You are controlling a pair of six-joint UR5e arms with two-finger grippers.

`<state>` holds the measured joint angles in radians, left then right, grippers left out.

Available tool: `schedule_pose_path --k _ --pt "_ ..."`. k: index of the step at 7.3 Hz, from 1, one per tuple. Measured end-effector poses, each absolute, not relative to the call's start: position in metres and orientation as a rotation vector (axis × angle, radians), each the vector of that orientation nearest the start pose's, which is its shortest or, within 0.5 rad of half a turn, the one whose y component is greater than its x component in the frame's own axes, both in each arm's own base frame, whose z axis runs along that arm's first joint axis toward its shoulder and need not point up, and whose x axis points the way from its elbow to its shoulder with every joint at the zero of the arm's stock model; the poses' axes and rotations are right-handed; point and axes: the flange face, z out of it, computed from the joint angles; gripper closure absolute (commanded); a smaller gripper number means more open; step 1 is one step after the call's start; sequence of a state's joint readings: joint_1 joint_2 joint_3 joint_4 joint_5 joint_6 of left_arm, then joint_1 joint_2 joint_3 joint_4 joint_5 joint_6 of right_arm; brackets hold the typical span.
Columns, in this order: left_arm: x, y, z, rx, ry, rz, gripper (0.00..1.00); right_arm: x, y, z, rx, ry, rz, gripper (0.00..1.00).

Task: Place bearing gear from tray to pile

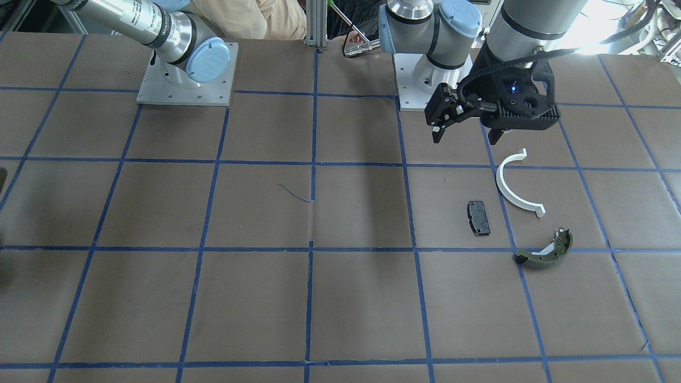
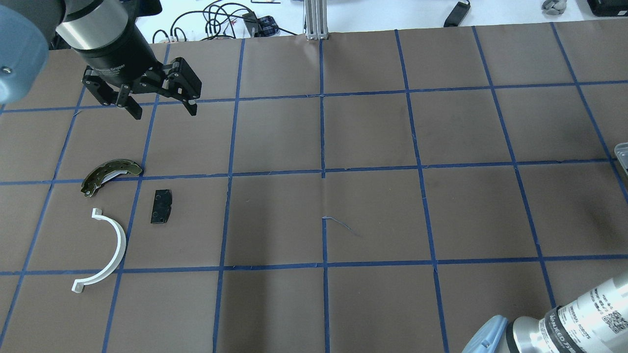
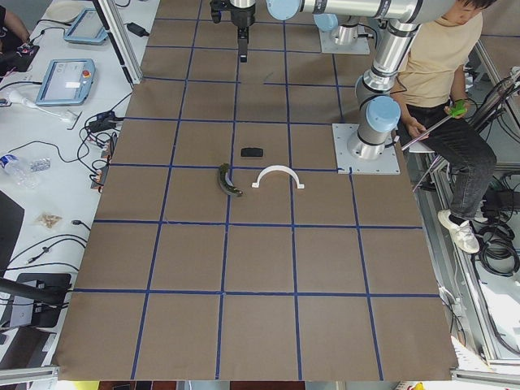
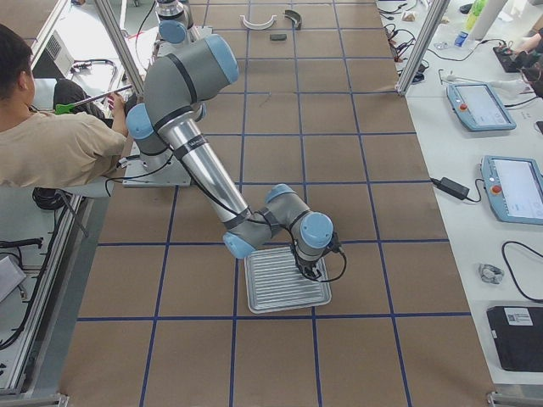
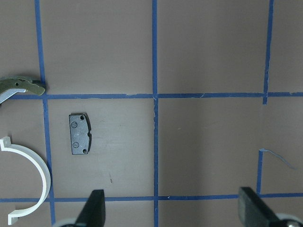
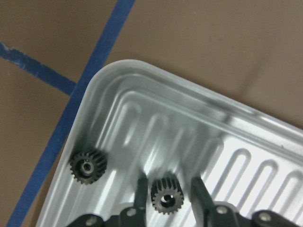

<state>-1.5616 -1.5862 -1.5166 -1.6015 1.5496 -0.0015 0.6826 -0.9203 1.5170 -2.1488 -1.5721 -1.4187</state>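
Metal tray [image 6: 142,71] on desk [image 6: 213,42], inside it one gear [image 6: 164,195] between right gripper [image 6: 168,182] jaws, which stand apart beside it, second gear [image 6: 88,166] in tray corner, left gripper [image 2: 164,113] jaws wide apart near pile [image 2: 161,206].

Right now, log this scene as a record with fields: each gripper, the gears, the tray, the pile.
left gripper: jaws open, empty, above the table near the pile
right gripper: jaws open, either side of one gear
straddled gear: flat in the tray
second gear: flat, near the tray's corner
tray: ribbed metal
pile: white half-ring, black pad, olive brake shoe, lying apart
gears in pile: none
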Motion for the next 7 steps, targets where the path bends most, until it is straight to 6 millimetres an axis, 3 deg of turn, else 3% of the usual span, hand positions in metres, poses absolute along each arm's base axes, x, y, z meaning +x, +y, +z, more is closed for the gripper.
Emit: schedule_pose_path --k 5,7 --pt "-0.131 -0.500 0.504 -0.017 3.161 -0.014 0.00 -0.445 -0.533 0.194 -0.743 3.060 0.002 0.85" --pt "-0.131 -0.500 0.505 -0.017 3.162 -0.016 0.00 -0.425 -0.543 0.238 -0.670 3.129 -0.036 0.85"
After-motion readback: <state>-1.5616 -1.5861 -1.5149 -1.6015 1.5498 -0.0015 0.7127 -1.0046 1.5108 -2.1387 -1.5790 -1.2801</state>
